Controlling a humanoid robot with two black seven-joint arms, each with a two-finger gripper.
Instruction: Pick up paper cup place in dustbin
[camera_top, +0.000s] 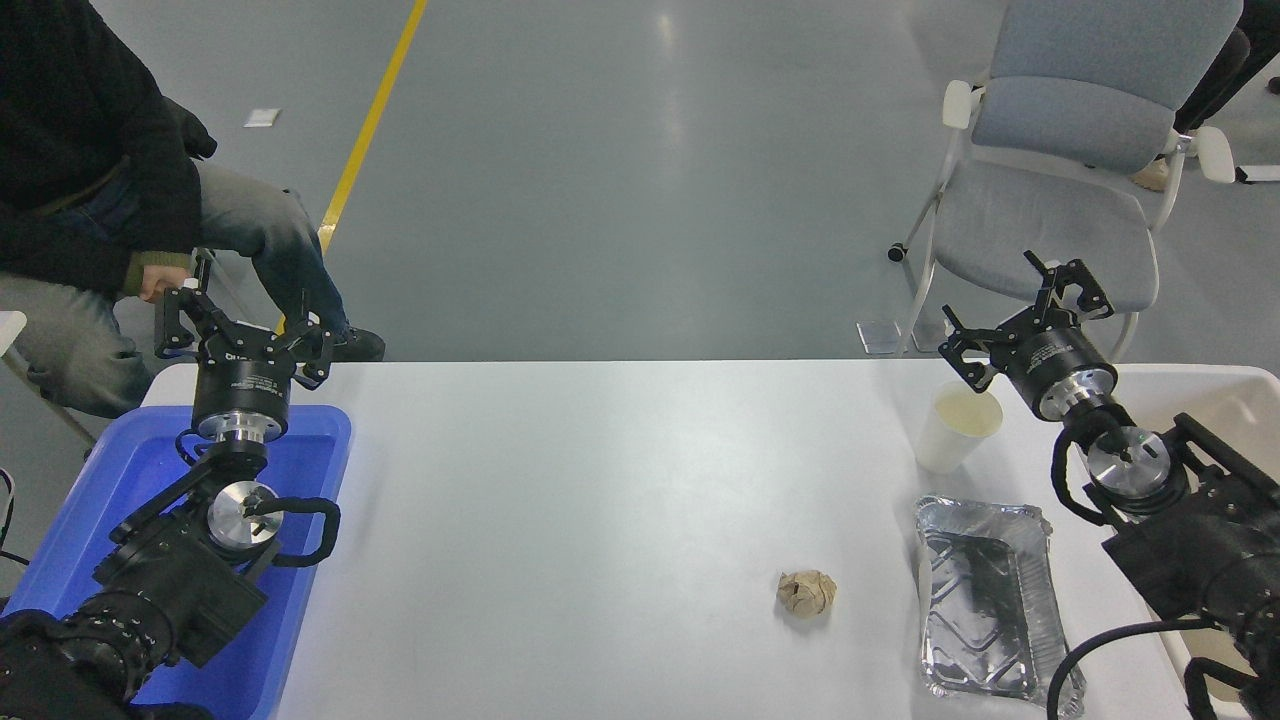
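Paper cup (957, 428) — white, tapered, cream inside, upright on the white table (600, 500) near its far right edge, mouth up, apparently empty.
Right gripper (1022, 315) — just beyond and right of the cup, raised, jaws spread wide, holding nothing.
Dustbin (1235, 385) — cream, at the table's right end, partly hidden behind the right arm; close to the cup.
Foil tray (985, 600) — nearer the camera than the cup, apart from it.
Crumpled brown paper ball (806, 592) — left of the tray.
Left gripper (245, 325) — parked over the blue tub (110, 480), jaws spread.
Handling note — judged: straddle the cup wall below the rim, close gently to avoid crushing, lift straight clear before swinging right over the bin.
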